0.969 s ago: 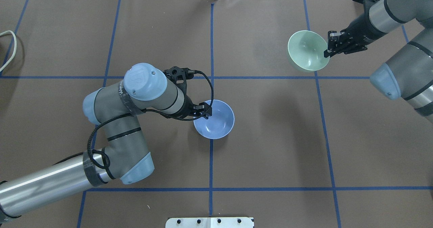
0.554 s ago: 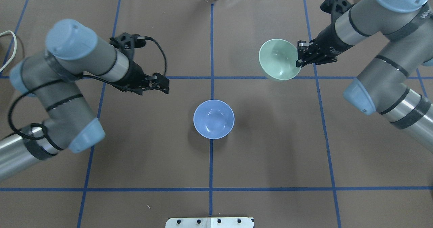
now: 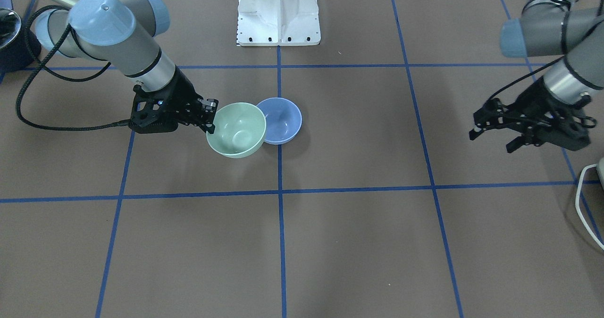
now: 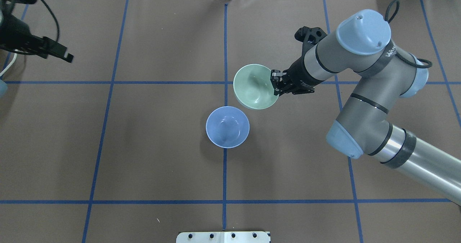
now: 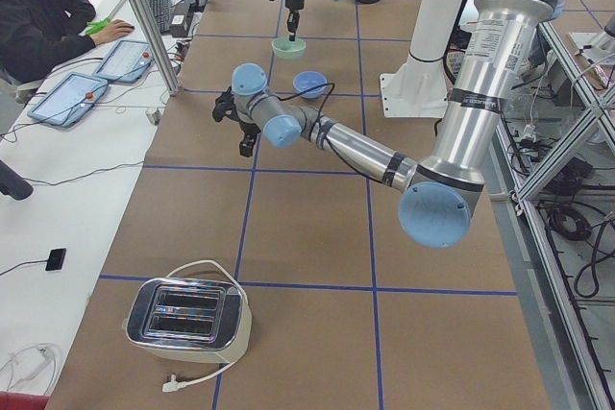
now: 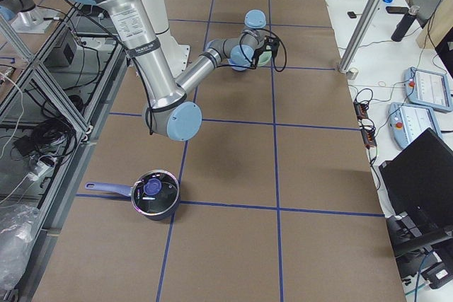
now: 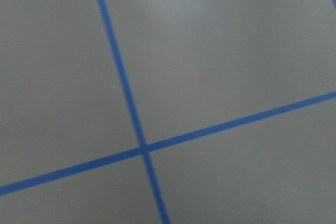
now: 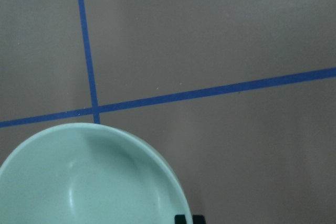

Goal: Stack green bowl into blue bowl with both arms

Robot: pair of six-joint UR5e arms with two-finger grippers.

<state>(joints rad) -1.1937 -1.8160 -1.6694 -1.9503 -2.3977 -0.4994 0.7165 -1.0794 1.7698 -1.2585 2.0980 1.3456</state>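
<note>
The blue bowl (image 4: 227,127) stands upright on the table's centre line and also shows in the front view (image 3: 283,120). My right gripper (image 4: 276,84) is shut on the right rim of the green bowl (image 4: 254,87) and holds it open side up, just beyond and to the right of the blue bowl. In the front view the green bowl (image 3: 236,130) overlaps the blue bowl's edge, with the right gripper (image 3: 210,116) on its rim. The right wrist view shows the green bowl (image 8: 89,182) over the taped table. My left gripper (image 4: 66,56) is open and empty at the far left, as the front view (image 3: 490,142) also shows.
The white pedestal (image 3: 278,11) stands at the robot's side of the table. A white cable (image 3: 587,200) lies near the left arm's end. A toaster (image 5: 187,319) sits at the left end and a lidded pot (image 6: 154,194) at the right end. An operator (image 5: 38,16) sits beside the table.
My left gripper let go of the blue bowl's rim and pulled back to the far left. My right arm carried the green bowl leftward to just beside the blue bowl.
</note>
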